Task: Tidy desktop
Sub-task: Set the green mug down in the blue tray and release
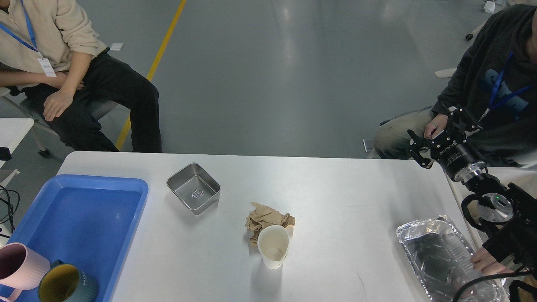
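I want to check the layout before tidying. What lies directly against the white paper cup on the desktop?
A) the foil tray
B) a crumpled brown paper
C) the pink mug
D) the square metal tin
B: the crumpled brown paper touches the white paper cup from behind, on the desktop; the other things lie apart.

The desktop point(335, 188) was matte white with faint scuffs. At its left lay a bright blue tray point(84, 222), holding a pale pink mug point(19, 266) and a dark teal mug point(67, 285) with a mustard-yellow inside. Mid-table sat a silver steel tin point(194, 188), crumpled brown paper point(264, 220) and a cream paper cup point(273, 246); far right, a shiny foil pan point(444, 256).
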You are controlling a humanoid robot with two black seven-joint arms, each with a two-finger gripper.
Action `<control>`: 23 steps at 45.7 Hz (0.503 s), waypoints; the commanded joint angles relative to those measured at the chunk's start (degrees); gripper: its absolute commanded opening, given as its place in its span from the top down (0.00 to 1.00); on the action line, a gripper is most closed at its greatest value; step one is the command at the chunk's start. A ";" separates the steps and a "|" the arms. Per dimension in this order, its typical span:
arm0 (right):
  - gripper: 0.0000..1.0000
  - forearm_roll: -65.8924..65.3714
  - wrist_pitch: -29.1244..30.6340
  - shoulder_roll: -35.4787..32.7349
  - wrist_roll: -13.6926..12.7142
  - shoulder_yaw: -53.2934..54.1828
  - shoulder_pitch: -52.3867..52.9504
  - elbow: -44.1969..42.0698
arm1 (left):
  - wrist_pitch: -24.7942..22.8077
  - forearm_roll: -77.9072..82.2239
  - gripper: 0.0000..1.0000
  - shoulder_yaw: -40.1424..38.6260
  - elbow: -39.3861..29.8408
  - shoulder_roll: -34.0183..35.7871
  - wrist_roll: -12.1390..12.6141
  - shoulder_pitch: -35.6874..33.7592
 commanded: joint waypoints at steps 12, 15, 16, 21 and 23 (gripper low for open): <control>0.00 0.00 0.00 -0.28 -0.01 0.00 -0.07 1.89 | 0.00 0.09 0.03 0.07 0.80 0.00 0.17 0.18; 0.00 0.00 0.00 -0.36 -0.01 0.00 -0.07 1.98 | 0.00 0.09 0.03 -0.02 0.80 -0.26 0.17 0.18; 0.00 0.00 0.00 -0.36 -0.01 0.00 -0.07 2.07 | 0.00 0.09 0.03 -0.10 0.80 -0.52 0.17 0.18; 0.00 -0.09 0.00 -0.80 -0.01 0.00 -0.07 2.07 | 0.00 0.09 0.03 -0.10 0.80 -1.49 0.35 -0.44; 0.00 0.00 -0.08 -0.80 -0.01 0.00 -0.07 2.07 | 0.00 0.09 0.03 -0.10 0.80 -1.67 0.35 -1.23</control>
